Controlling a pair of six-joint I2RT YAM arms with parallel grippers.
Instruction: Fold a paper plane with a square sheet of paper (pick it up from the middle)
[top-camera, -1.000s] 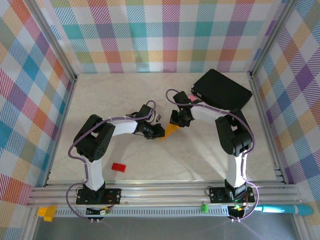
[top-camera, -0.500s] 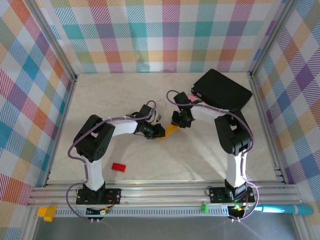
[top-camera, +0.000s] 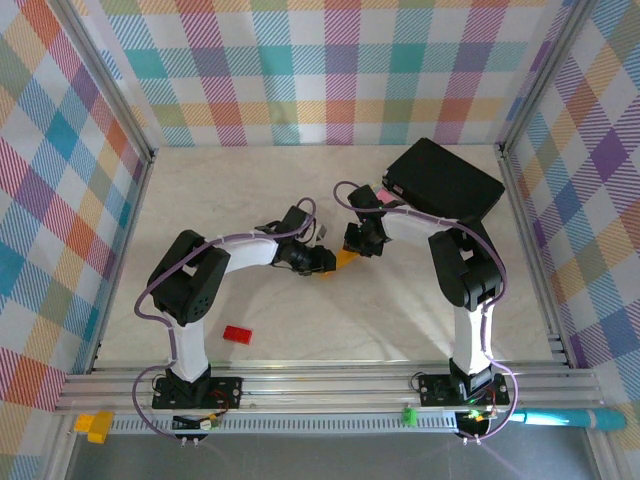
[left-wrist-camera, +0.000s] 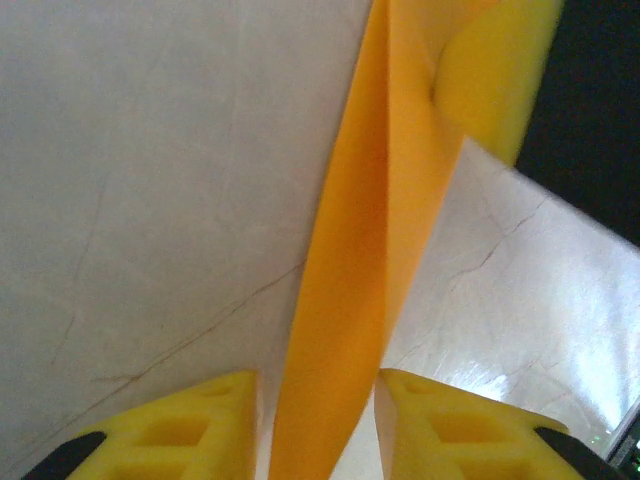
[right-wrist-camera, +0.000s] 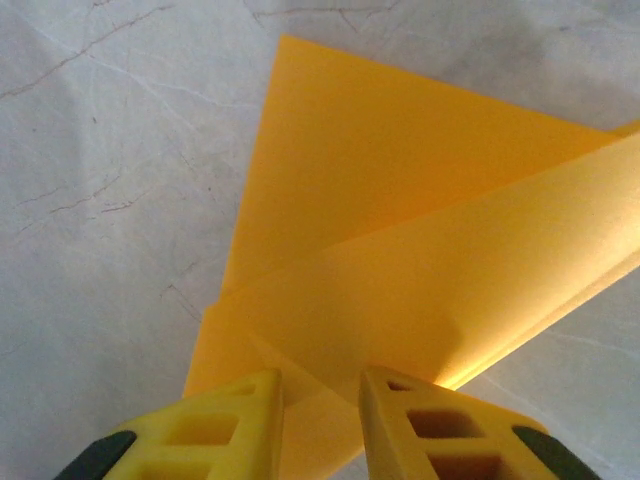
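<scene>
The orange-yellow sheet of paper (top-camera: 344, 260) lies creased at the table's centre, between both grippers. In the left wrist view the paper (left-wrist-camera: 350, 300) runs as a narrow folded strip up between my left gripper's (left-wrist-camera: 315, 425) yellow fingers, with a gap showing on its left side. The jaws stand open around it. My right gripper (right-wrist-camera: 320, 420) rests over the wide folded end of the paper (right-wrist-camera: 400, 200), which shows overlapping triangular flaps. Its fingers are a narrow gap apart, with paper beneath them. From above, the left gripper (top-camera: 325, 262) and right gripper (top-camera: 358, 246) almost meet.
A black box (top-camera: 445, 180) sits at the back right, close behind the right arm. A small red block (top-camera: 237, 334) lies near the left arm's base. One yellow finger of the right gripper (left-wrist-camera: 500, 70) shows at the top of the left wrist view.
My left gripper has crept right and slightly back toward the right gripper. Less of the paper shows between them. The right gripper has barely moved.
</scene>
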